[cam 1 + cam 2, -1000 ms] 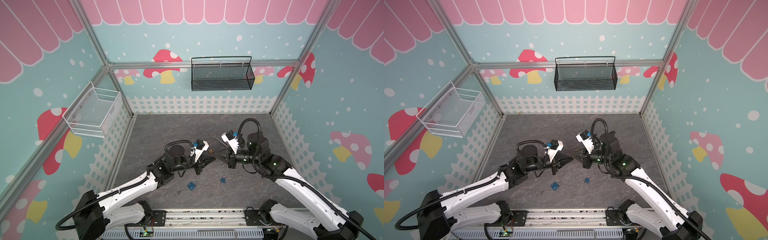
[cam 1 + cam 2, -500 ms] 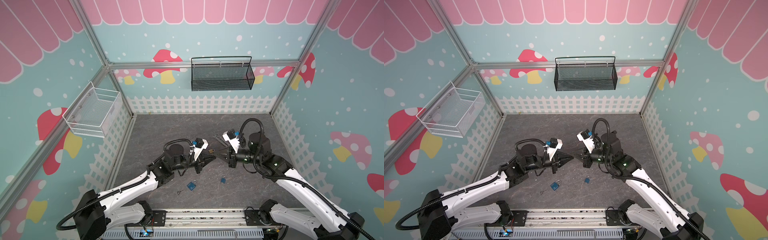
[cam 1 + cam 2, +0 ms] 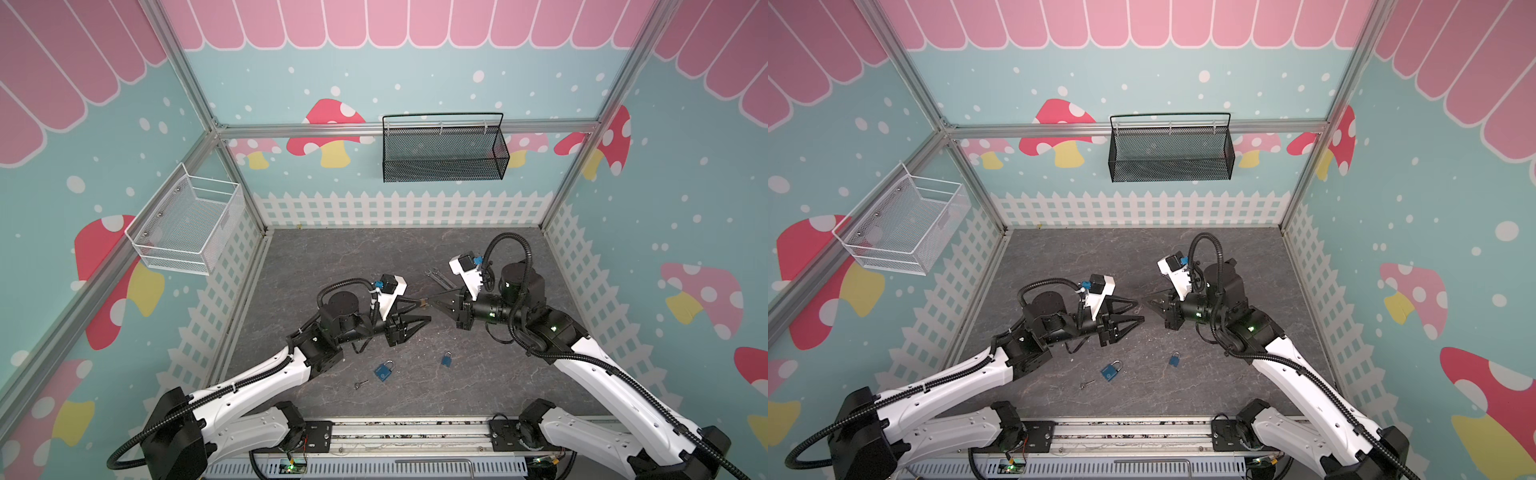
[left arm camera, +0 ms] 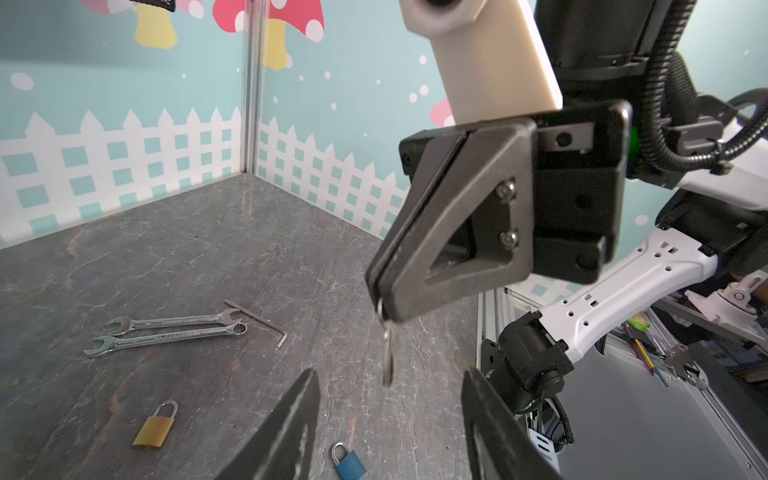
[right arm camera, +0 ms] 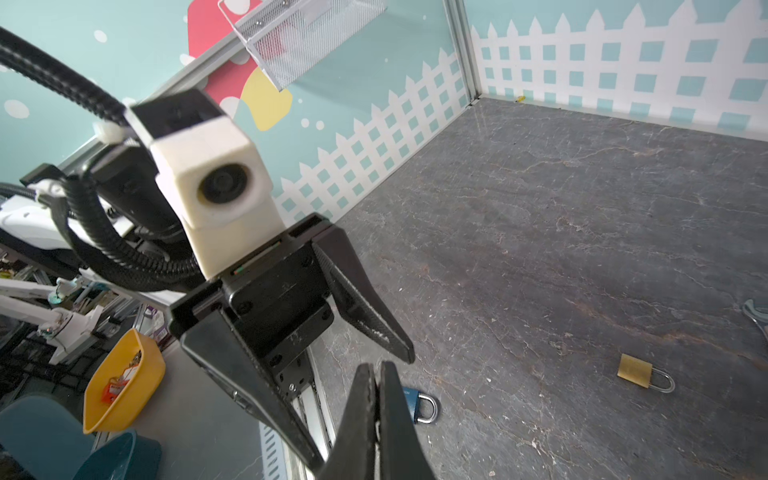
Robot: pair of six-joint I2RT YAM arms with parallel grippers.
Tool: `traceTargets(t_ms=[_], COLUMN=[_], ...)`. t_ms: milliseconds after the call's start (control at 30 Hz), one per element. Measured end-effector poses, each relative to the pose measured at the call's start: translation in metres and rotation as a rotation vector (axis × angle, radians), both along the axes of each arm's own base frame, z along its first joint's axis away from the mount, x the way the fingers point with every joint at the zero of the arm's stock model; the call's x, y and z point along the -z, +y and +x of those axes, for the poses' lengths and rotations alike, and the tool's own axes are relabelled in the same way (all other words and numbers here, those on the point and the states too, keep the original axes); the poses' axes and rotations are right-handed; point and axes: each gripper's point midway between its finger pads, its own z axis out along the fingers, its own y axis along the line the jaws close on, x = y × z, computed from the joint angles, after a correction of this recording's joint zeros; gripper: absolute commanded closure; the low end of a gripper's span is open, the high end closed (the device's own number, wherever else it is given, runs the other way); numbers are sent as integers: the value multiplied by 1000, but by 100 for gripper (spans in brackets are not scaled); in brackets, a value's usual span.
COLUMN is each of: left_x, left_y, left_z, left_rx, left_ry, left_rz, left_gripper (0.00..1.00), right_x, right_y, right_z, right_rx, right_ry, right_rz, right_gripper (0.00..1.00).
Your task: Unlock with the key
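A small silver key (image 4: 387, 353) hangs from the tips of my right gripper (image 4: 380, 305), which is shut on its head. My left gripper (image 4: 389, 374) stands open, its two fingertips on either side of the key's lower end and not touching it. In both top views the two grippers meet tip to tip above the middle of the floor, the left gripper (image 3: 427, 311) open and the right gripper (image 3: 433, 300) shut. On the floor lie a brass padlock (image 4: 153, 428), a blue padlock (image 3: 383, 371) and a smaller blue padlock (image 3: 446, 359).
A second small key (image 3: 361, 384) lies on the floor by the larger blue padlock. Two wrenches (image 4: 166, 328) and a hex key (image 4: 257, 318) lie behind the grippers. A black basket (image 3: 442, 151) and a white basket (image 3: 187, 224) hang on the walls.
My left gripper has opened; its fingers were shut at the right gripper's tips before. The key stays in the right gripper. Both arms have hardly moved.
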Motion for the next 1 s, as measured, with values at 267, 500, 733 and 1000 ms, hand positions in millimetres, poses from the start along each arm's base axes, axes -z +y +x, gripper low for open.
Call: traceTargets(t_ms=[267,500,733,1000], left_x=[-2,-27,-31,-33], left_y=[18,21,27,17], left_z=[15,13,29,42], left_rx=[-197,-332,-448,-477], left_ry=[177,293,396,454], left_rz=[-212,-474,-669,-760], left_gripper=[41,48,53,60], right_x=[-19,-11,-1,-6], right_y=[-6,-9,-10,-2], right_z=[20,35,42,36], right_rx=[136,235,287,267], right_ry=[54,149,229,260], right_rz=[110,235,327,410], right_gripper=[100,100,100,100])
